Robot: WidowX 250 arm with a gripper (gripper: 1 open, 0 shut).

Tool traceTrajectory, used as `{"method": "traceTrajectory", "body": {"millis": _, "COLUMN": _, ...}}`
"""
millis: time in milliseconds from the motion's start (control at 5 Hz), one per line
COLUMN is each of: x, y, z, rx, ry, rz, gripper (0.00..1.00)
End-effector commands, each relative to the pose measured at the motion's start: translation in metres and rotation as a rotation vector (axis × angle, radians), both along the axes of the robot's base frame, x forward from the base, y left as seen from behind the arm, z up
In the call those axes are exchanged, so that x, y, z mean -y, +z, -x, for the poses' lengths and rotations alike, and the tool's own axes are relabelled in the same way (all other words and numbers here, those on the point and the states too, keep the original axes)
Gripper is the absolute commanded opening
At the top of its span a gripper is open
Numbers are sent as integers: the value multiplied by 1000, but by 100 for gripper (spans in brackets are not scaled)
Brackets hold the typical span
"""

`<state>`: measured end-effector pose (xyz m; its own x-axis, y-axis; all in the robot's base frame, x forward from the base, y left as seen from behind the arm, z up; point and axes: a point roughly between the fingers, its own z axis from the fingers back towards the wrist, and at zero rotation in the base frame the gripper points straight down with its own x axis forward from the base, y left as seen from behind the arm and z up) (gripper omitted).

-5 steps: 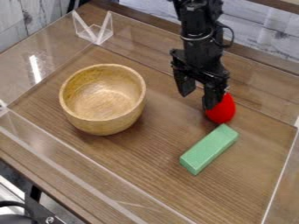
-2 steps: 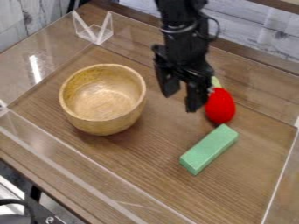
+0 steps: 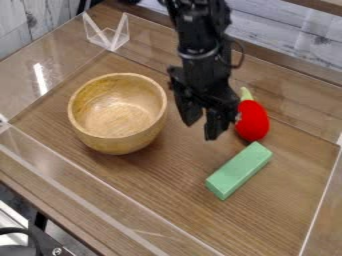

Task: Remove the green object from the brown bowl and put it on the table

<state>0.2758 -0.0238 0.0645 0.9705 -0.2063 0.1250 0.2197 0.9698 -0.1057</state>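
gripper: points straight down between the brown bowl and a red toy, jaws slightly spread, pinching nothing | green object: lies flat on the desk, outside the bowl, near the red toy | bowl: upright.

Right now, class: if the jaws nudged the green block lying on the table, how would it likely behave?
The green block would probably slide rather than roll, since it lies flat with straight edges. It looks rigid, so it likely keeps its shape. Its smooth faces might slip on the table.
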Motion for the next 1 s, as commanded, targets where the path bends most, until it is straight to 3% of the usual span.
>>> {"method": "traceTrajectory", "body": {"millis": 0, "x": 12, "y": 15, "z": -1, "rx": 28, "ry": -56, "rz": -5, "gripper": 100}}
{"method": "traceTrajectory", "body": {"millis": 400, "x": 22, "y": 26, "z": -4, "rx": 40, "ry": -137, "rz": 8, "gripper": 100}}
{"method": "traceTrajectory", "body": {"millis": 600, "x": 20, "y": 20, "z": -4, "rx": 57, "ry": -167, "rz": 0, "gripper": 0}}
{"method": "traceTrajectory", "body": {"millis": 800, "x": 18, "y": 13, "z": -5, "rx": 54, "ry": -207, "rz": -6, "gripper": 100}}
